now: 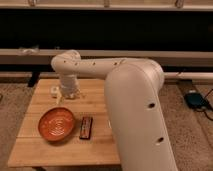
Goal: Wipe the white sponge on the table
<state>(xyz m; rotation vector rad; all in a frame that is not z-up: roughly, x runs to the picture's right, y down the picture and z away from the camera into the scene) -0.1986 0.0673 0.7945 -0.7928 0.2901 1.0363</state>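
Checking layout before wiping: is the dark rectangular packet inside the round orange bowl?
No, the dark rectangular packet lies on the light wooden table beside the round orange bowl; the claw hangs farther back.

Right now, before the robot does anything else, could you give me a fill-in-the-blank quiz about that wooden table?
In this view, the dark flat rectangular object lies just ____ of the round orange bowl.
The robot's gripper hangs low over the far ____ part of the light wooden table.
Of the bowl and the small white sponge, the gripper is nearer the ____.
Missing words: right; left; sponge.
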